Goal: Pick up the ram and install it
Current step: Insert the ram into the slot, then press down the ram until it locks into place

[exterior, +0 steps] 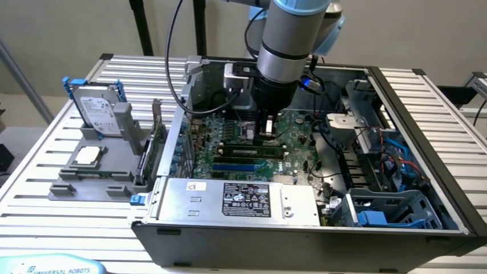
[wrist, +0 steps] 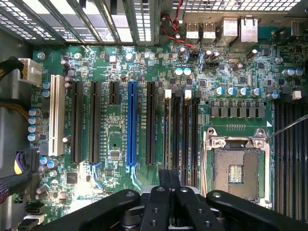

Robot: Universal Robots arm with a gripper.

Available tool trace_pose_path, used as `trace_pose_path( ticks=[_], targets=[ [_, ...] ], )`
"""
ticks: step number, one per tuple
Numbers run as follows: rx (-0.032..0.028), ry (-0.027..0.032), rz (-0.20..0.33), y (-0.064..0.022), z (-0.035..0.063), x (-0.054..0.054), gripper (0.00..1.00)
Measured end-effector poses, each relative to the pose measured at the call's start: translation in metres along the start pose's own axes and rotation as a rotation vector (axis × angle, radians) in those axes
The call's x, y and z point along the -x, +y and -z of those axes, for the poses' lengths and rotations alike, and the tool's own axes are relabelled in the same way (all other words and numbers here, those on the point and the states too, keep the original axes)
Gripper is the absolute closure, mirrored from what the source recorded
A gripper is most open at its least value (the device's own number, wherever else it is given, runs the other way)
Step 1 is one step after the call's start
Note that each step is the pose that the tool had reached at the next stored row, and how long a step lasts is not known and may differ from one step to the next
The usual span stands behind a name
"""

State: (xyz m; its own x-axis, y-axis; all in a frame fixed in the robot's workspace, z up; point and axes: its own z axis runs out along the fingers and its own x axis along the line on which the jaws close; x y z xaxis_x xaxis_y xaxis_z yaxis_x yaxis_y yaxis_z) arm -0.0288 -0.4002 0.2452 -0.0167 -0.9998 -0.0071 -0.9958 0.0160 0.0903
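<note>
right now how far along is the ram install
Looks done: the long thin green ram stick with black chips sits in a black slot on the green motherboard.
In hand: nothing. The black claw is shut and empty, close by that stick.
Left: whether the stick is fully latched cannot be told.

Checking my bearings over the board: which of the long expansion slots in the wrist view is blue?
The single blue slot, between black slots; the white slot stands at the row's end.
</note>
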Motion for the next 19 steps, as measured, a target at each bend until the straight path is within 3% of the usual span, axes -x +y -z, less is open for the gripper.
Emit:
trace_pose_path(
  ticks=[16,19],
  targets=[
    [-0.0003,0.0,0.0,0.0,0.0,0.0,0.89],
    [-0.0114,-0.0001,0.0,0.003,-0.0007,0.0,0.89]
  ],
)
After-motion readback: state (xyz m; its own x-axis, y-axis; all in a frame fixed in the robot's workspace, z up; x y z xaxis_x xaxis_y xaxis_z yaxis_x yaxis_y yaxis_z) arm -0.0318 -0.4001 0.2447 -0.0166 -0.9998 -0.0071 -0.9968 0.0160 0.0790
